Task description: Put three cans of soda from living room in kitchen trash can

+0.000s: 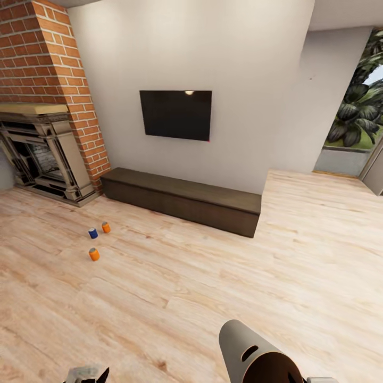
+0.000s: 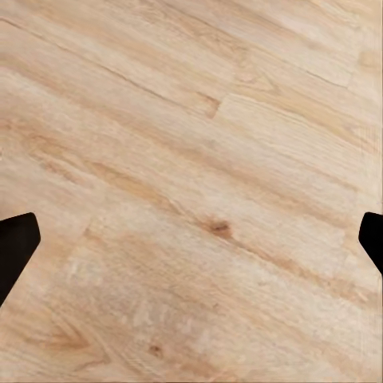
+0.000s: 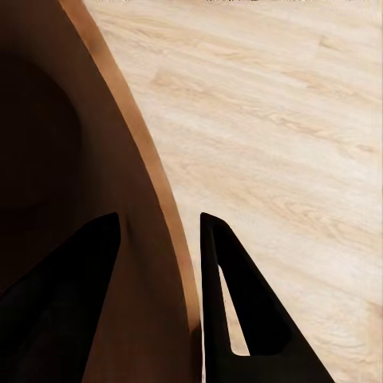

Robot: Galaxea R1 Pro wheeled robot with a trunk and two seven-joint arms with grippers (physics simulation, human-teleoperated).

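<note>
Three soda cans stand upright on the living room floor (image 1: pixel 223 298), grouped near the fireplace (image 1: pixel 45 154): the blue can (image 1: pixel 92 233) just beside one orange can (image 1: pixel 106 227), the second orange can (image 1: pixel 94 254) slightly nearer the robot. They lie ahead and to the left, well apart from both arms, on the left arm's side. The left gripper (image 2: pixel 191 247) hangs over bare floor, jaws wide and empty. The right gripper (image 3: pixel 159 231) pinches the trash can (image 1: pixel 250 351) by its rim. Open floor all round; the low cabinet (image 1: pixel 183 199) lies beyond.
</note>
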